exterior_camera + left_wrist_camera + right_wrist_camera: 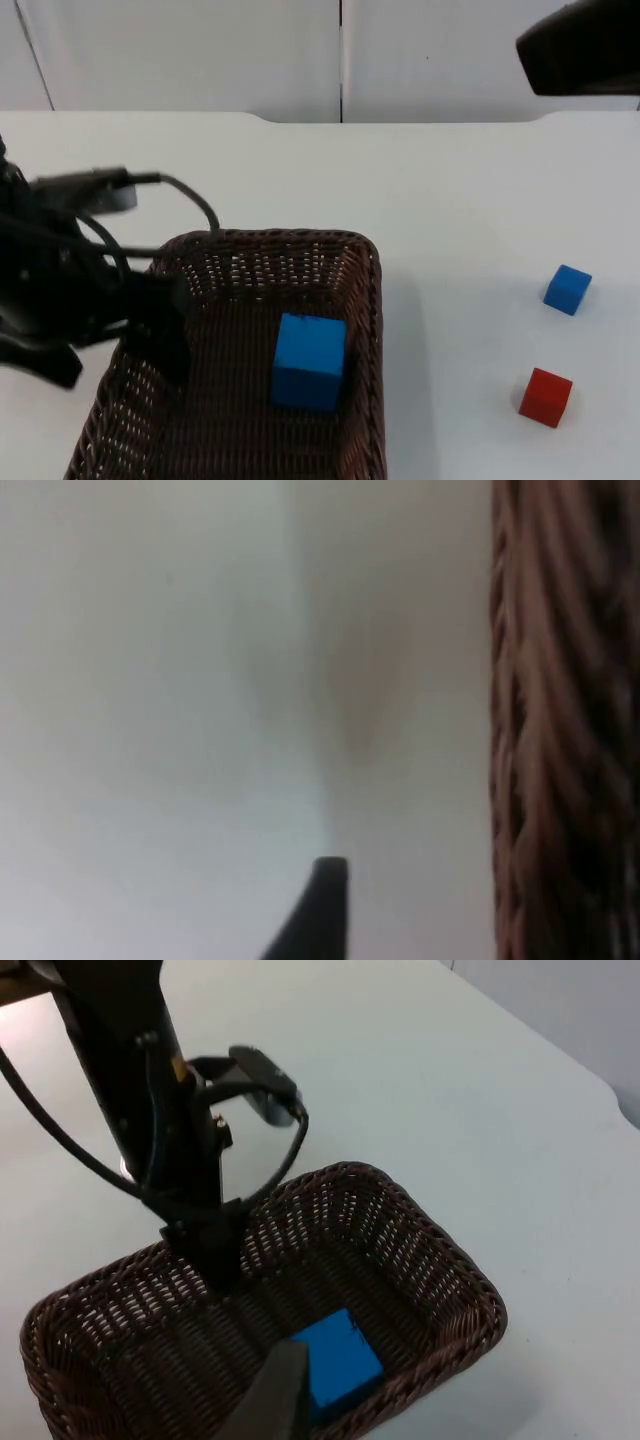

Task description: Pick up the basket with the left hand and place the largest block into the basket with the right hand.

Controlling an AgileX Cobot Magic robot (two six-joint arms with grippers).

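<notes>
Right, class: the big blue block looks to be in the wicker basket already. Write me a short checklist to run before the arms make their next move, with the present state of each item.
1. Large blue block lies inside the basket: ok.
2. Left gripper is at the basket's left wall, one finger reaching inside: ok. Whether it grips firmly: no.
3. Basket lifted off the table: no.
4. Right gripper is raised off to the right of the basket and holds no block: ok.
5. Small blue block and red block sit apart on the table, to the right of the basket: ok.
</notes>
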